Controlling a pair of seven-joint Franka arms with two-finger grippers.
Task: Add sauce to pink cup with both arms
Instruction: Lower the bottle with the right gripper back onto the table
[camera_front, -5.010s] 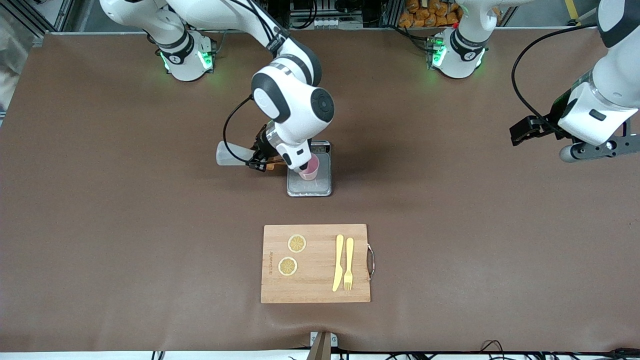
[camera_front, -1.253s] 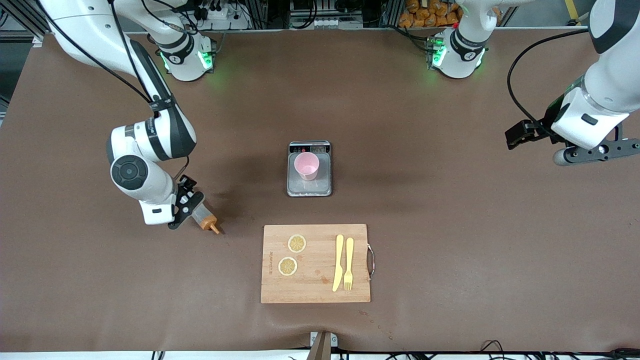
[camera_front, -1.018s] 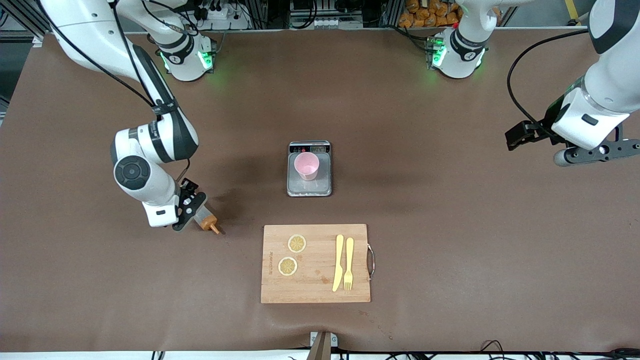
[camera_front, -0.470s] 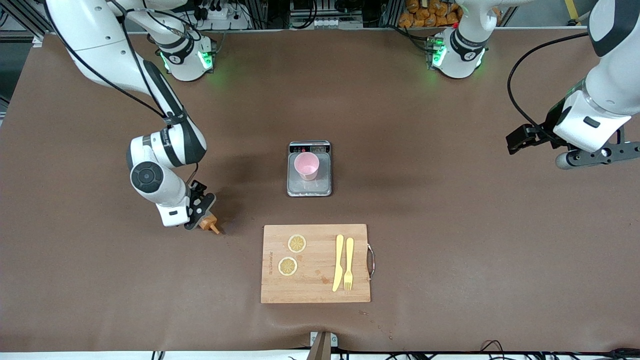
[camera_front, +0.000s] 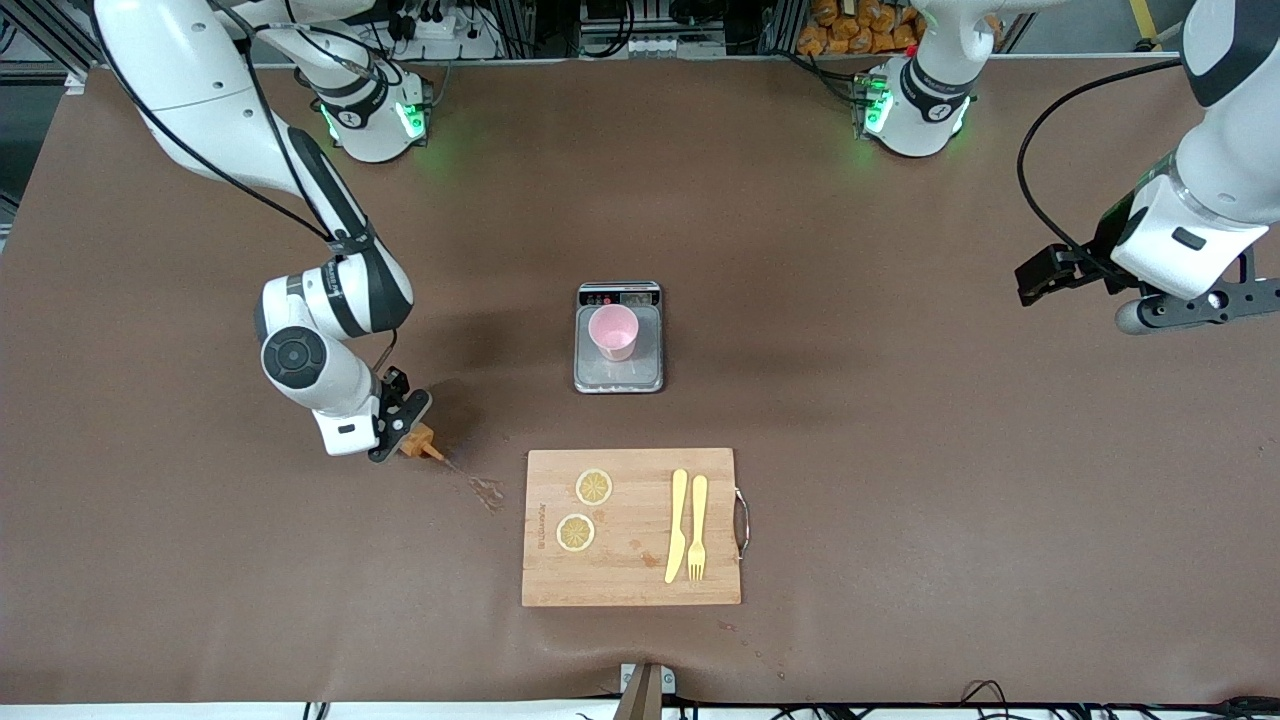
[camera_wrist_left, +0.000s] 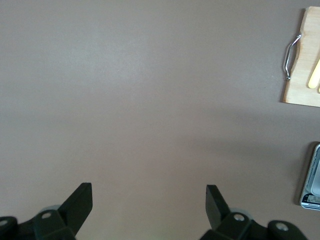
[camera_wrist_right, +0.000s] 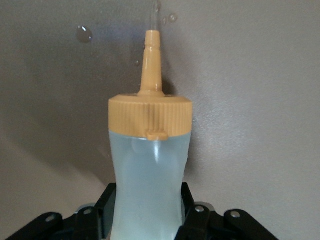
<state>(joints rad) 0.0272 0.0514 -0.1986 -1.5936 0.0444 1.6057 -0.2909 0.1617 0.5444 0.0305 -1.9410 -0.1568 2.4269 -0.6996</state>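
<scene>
The sauce bottle (camera_front: 416, 441), frosted with an orange nozzle cap (camera_wrist_right: 150, 117), lies low at the table toward the right arm's end, nozzle aimed at the cutting board. My right gripper (camera_front: 398, 425) (camera_wrist_right: 148, 200) is closing on its body (camera_wrist_right: 149, 180), which is pinched in at the waist. A wet streak (camera_front: 486, 491) and droplets (camera_wrist_right: 83, 34) lie on the mat past the nozzle. The pink cup (camera_front: 612, 332) stands upright on a small scale (camera_front: 620, 378) mid-table. My left gripper (camera_front: 1195, 303) (camera_wrist_left: 150, 192) waits open and empty over the left arm's end.
A wooden cutting board (camera_front: 632, 527) with two lemon slices (camera_front: 594, 487), a yellow knife (camera_front: 677, 525) and a fork (camera_front: 697, 526) lies nearer the front camera than the scale. The left wrist view shows the board's handle edge (camera_wrist_left: 291, 55) and a scale corner (camera_wrist_left: 312, 185).
My right gripper slid along the lying bottle toward its cap and is closing on it. The squeeze sent a streak of liquid onto the mat toward the board. The left arm barely shifted.
</scene>
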